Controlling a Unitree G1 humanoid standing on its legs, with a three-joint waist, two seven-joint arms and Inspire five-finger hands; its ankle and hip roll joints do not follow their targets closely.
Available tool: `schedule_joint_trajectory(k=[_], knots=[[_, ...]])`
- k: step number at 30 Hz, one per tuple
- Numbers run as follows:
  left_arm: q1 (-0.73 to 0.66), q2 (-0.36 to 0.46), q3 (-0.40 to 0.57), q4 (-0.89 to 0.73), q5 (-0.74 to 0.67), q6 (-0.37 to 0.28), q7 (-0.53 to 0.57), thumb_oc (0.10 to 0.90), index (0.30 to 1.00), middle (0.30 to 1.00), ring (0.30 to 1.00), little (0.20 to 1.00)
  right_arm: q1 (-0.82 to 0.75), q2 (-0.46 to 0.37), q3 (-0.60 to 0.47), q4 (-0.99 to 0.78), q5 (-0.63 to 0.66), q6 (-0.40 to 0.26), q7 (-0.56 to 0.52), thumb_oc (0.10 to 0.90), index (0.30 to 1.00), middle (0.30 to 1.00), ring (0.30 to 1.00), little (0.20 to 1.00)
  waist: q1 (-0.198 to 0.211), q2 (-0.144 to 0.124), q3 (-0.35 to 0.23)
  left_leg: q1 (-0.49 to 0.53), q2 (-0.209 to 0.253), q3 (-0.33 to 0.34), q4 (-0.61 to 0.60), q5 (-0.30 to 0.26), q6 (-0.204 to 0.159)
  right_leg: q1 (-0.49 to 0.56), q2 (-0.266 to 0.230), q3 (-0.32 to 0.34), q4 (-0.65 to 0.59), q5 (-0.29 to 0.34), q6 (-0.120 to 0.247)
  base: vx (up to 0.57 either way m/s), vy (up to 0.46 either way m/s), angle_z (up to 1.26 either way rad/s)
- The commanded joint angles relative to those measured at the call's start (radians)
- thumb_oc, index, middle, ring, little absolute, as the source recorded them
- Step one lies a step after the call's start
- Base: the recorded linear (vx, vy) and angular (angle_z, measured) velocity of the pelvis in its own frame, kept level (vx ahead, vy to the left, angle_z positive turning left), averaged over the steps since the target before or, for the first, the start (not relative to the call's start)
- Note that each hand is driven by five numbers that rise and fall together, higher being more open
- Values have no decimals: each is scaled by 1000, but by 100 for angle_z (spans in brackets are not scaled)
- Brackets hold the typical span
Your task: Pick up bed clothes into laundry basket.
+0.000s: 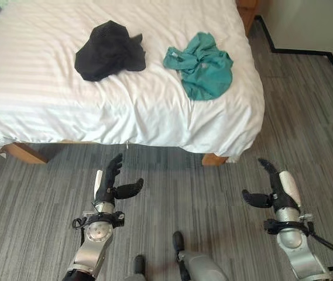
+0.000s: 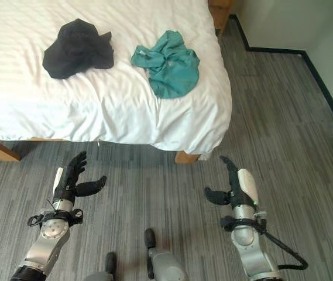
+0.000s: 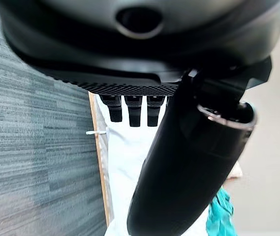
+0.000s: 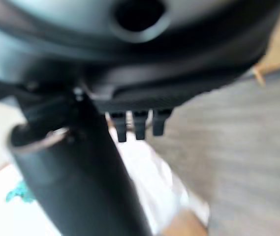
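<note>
The bed (image 1: 49, 88) is seen ahead of both hands, its white cover carrying two crumpled garments. The black garment (image 1: 109, 50) lies forward of the left hand (image 1: 109, 186); the teal garment (image 1: 202, 65) lies between the two arms, somewhat nearer the right hand (image 1: 275, 193). Both hands are held over the floor (image 1: 213, 187), well short of the bed, fingers straight and released, grasping nothing.
</note>
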Motion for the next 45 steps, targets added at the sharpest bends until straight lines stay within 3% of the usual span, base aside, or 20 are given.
schedule_joint_trajectory(k=[1, 3, 5, 7, 8, 10, 12, 14, 16, 20, 22, 24, 26, 29, 32, 36, 39, 45], knots=[[30, 30, 48, -75, 11, -99, 40, 800, 900, 900, 900, 900, -73, -128, -64, -49, -58, -12, -111, 800, 900, 900, 900, 900, 40, -34, -81, -71, -6, 90, 285, -26, 33, 74, -39, 72, -141, 33, 127, 166, -152, -36], [54, 27, 58, -74, 2, -100, 42, 800, 900, 900, 900, 900, -109, -153, -63, -51, -73, 14, -117, 800, 900, 900, 900, 900, 72, -33, -80, -152, -64, 142, 280, -71, 41, 109, -52, 93, -141, 18, 126, 227, -79, -21], [73, 27, 73, -83, 10, -102, 35, 800, 900, 900, 900, 900, -118, -172, -74, -49, -93, 28, -120, 800, 900, 900, 900, 900, 92, -20, -87, -172, -86, 182, 140, -63, 42, 128, -49, 102, -144, -6, 130, 270, -15, 0], [78, 32, 75, -79, 17, -102, 34, 800, 900, 900, 900, 900, -137, -178, -76, -37, -97, 33, -134, 800, 900, 900, 900, 900, 108, 17, -94, -153, -67, 208, -88, -36, 46, 151, -21, 107, -146, -45, 136, 314, 67, -1], [81, 31, 76, -81, 19, -98, 32, 800, 900, 900, 900, 900, -138, -180, -82, -35, -99, 38, -136, 800, 900, 900, 900, 900, 116, 36, -102, -123, -65, 217, -239, 18, 40, 170, -8, 112, -146, -69, 136, 344, 83, 5], [80, 35, 74, -79, 28, -95, 28, 800, 900, 900, 900, 900, -141, -189, -90, -30, -111, 45, -140, 800, 900, 900, 900, 900, 126, 59, -110, -114, -36, 240, -396, 78, 27, 212, -3, 105, -146, -111, 132, 328, 59, -2], [73, 29, 62, -71, 30, -96, 30, 800, 900, 900, 900, 900, -142, -193, -93, -27, -104, 47, -147, 800, 900, 900, 900, 900, 127, 64, -109, -116, -24, 255, -477, 108, 16, 254, -16, 93, -146, -143, 131, 333, 55, -4], [74, 22, 50, -69, 35, -99, 24, 800, 900, 900, 900, 900, -141, -202, -96, -29, -121, 52, -150, 800, 900, 900, 900, 900, 127, 72, -116, -136, -8, 263, -485, 126, 2, 296, -28, 97, -146, -167, 133, 359, 100, 9], [75, 15, 30, -60, 34, -103, 18, 800, 900, 900, 900, 900, -152, -215, -104, -14, -141, 65, -166, 800, 900, 900, 900, 900, 119, 103, -139, -104, 19, 274, -502, 161, -11, 329, -32, 97, -146, -197, 143, 437, 151, -9], [69, 18, 12, -49, 33, -100, 10, 800, 900, 900, 900, 900, -169, -224, -124, -21, -175, 93, -184, 800, 900, 900, 900, 900, 110, 99, -155, -78, 25, 284, -502, 176, -13, 353, -75, 101, -146, -199, 160, 342, 107, -18], [74, 20, 7, -49, 37, -95, 6, 800, 900, 900, 900, 900, -186, -226, -135, -35, -204, 110, -207, 800, 900, 900, 900, 900, 112, 92, -164, -61, 23, 292, -502, 162, 3, 354, -102, 98, -109, -203, 177, 339, 125, -6], [68, 22, -9, -35, 49, -83, 3, 800, 900, 900, 900, 900, -205, -220, -153, -44, -224, 121, -241, 800, 900, 900, 900, 900, 114, 77, -170, -36, 10, 299, -502, 138, 19, 326, -131, 92, -21, -182, 200, 253, 94, 14], [49, 27, -26, -6, 42, -71, 1, 800, 900, 900, 900, 900, -248, -228, -142, -52, -244, 137, -252, 800, 900, 900, 900, 900, 106, 63, -150, -17, -2, 289, -502, 123, 40, 243, -118, 118, 145, -91, 227, 155, 60, 11], [17, 46, -40, 8, 50, -68, 9, 800, 900, 900, 900, 900, -354, -243, -92, -56, -250, 139, -270, 800, 900, 900, 900, 900, 89, 78, -126, 10, 24, 288, -502, 79, 43, 93, -96, 107, 248, -71, 226, 160, 5, 10], [-1, 54, -51, 20, 35, -77, -5, 800, 900, 900, 900, 900, -410, -275, -44, -51, -254, 134, -254, 800, 900, 900, 900, 900, 68, 80, -108, 47, 29, 260, -502, 51, 33, 19, -67, 70, 126, -114, 205, 213, -46, -4], [-20, 76, -57, 43, 17, -94, -11, 800, 900, 900, 900, 900, -488, -324, 52, 52, -224, 130, -225, 800, 900, 900, 900, 900, 74, 50, -95, 76, 26, 232, -502, 16, 24, 21, -104, 71, -62, -74, 220, 153, -125, 40], [-3, 66, -55, 61, 5, -93, -4, 800, 900, 900, 900, 900, -548, -329, 135, 151, -192, 125, -192, 800, 900, 900, 900, 900, 95, 27, -101, 91, 32, 240, -502, 9, 19, 57, -131, 51, -108, -35, 229, 96, -136, 10], [45, 63, -65, 138, -7, -93, -20, 800, 900, 900, 900, 900, -715, -298, 356, 452, -139, 107, -115, 800, 900, 900, 900, 900, 133, 35, -109, 81, 37, 234, -502, 18, 4, 87, -140, 24, -137, -26, 221, 100, -88, 7]])
